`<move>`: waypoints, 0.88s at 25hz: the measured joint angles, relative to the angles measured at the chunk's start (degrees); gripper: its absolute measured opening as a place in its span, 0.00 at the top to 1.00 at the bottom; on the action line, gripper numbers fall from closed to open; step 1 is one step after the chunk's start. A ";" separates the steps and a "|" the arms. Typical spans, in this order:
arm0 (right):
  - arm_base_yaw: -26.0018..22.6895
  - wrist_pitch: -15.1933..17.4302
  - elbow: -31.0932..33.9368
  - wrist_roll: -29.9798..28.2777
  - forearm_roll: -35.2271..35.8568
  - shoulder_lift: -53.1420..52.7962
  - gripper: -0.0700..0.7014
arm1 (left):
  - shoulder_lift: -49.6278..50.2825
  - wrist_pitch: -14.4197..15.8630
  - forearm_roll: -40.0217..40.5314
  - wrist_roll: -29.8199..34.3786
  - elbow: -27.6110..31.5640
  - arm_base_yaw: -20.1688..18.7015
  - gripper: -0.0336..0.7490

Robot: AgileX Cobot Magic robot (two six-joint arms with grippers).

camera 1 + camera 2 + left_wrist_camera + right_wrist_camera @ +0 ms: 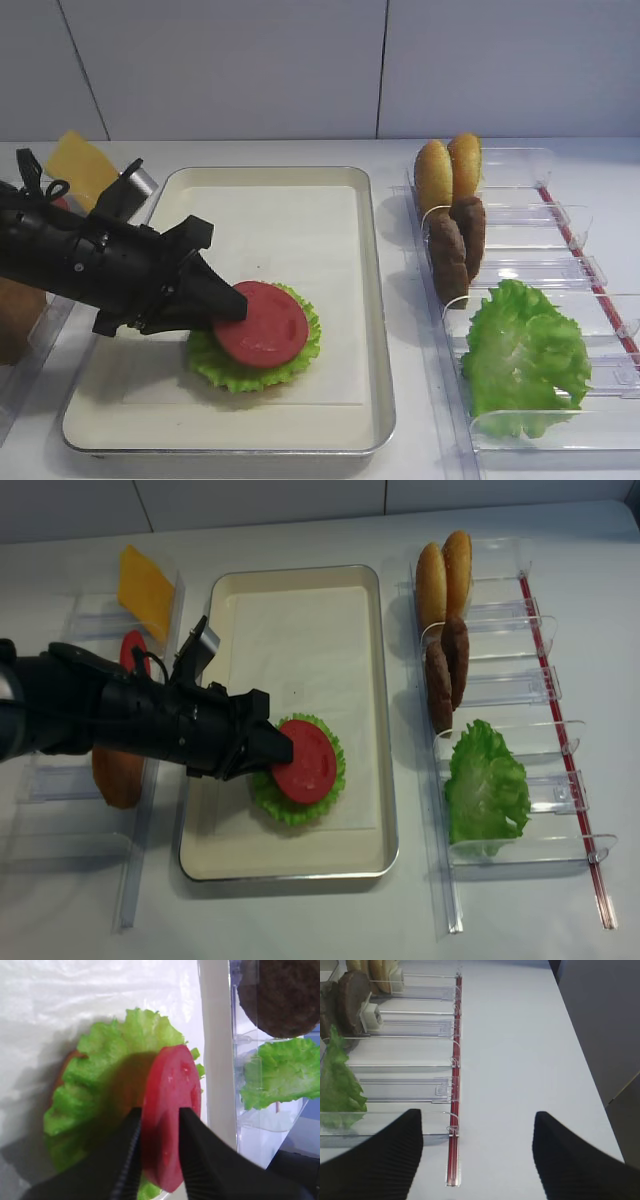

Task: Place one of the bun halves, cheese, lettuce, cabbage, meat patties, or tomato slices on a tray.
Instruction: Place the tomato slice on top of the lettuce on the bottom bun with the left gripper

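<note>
red tomato slice [170,1115] sits between the left tool's [159,1125] fingers, both touching it, over the lettuce [255,360] near the tray's [370,300] front; right tool [477,1147] spread above the table [520,1035].

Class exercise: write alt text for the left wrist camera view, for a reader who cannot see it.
Two black jaws straddle the edge of a red tomato slice above a ruffled lettuce leaf on the paper-lined tray. To the right, clear bins hold a dark brown meat patty and another lettuce leaf.
</note>
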 joint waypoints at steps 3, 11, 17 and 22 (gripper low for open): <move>0.00 0.00 0.00 0.00 0.00 0.00 0.30 | 0.00 0.03 0.09 -0.30 0.00 0.00 0.63; 0.00 0.00 0.00 0.10 0.00 0.00 0.30 | 0.00 0.03 1.98 -2.01 -0.22 0.00 0.62; 0.00 0.00 0.00 0.10 0.00 0.00 0.30 | 0.00 0.03 10.58 -10.24 -4.45 0.00 0.62; 0.00 0.00 0.00 0.15 0.00 0.00 0.30 | 0.04 1.64 20.56 -17.64 -7.65 0.00 0.62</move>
